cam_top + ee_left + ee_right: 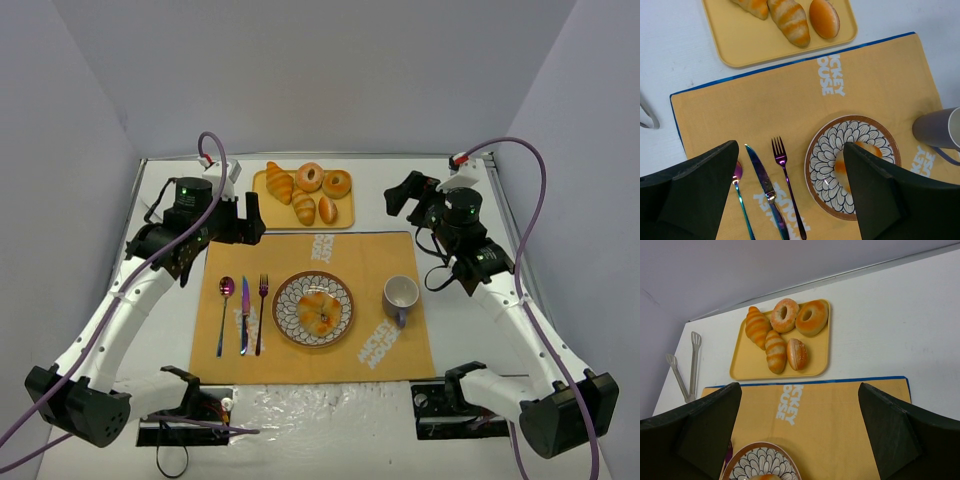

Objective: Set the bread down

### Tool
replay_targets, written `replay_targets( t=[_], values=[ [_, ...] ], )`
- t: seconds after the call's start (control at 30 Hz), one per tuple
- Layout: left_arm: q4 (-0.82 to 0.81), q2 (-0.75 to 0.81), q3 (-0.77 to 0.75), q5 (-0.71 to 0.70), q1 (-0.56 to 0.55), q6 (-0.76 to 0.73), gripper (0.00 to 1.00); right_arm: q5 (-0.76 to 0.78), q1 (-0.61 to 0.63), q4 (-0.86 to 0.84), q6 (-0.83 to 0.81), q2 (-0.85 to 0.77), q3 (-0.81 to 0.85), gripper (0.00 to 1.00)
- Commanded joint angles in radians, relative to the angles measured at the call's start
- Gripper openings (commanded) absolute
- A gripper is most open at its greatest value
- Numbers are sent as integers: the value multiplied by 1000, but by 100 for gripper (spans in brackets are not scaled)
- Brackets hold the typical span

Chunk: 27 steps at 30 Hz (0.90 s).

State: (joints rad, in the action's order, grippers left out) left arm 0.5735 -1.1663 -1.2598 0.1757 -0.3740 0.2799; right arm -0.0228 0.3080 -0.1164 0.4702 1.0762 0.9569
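Top view, left of frame: the left arm (185,225) is poised over the surface beside the upper left corner of the placemat (365,255), its jaws spread and holding nothing. The left wrist view confirms this, with both dark fingers (690,195) wide apart above the cutlery. Next rightward lie the spoon (226,290), knife (244,318) and fork (262,312). At centre frame the bread (318,312) rests on the patterned plate (284,303), touched by neither arm. The placing therefore appears done, and little seems left beyond drawing the arms clear. Above the plate, at upper centre, the yellow tray (345,214) carries the other pastries. Right of the plate stands the mug (400,294). Farther right the right arm (462,215) hangs just beside the tray's right end, jaws likewise spread and empty. Obscured detail: in the left wrist view the right-hand finger masks most of the bread and the right edge cuts the mug. In the right wrist view only a sliver of bread shows at the bottom edge. The tongs (682,367), at that view's left, cannot be made out from above.
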Motion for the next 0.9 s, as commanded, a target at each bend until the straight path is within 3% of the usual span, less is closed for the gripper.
replay_targets(
  t=[0.0,0.87],
  values=[
    [-74,31,-9,4,-3,-19,83,20,-2,-87,-5,-21,8,100],
    [-84,46,0,9,-3,-16,83,10,-2,-109,-4,-7,-8,100]
  ],
)
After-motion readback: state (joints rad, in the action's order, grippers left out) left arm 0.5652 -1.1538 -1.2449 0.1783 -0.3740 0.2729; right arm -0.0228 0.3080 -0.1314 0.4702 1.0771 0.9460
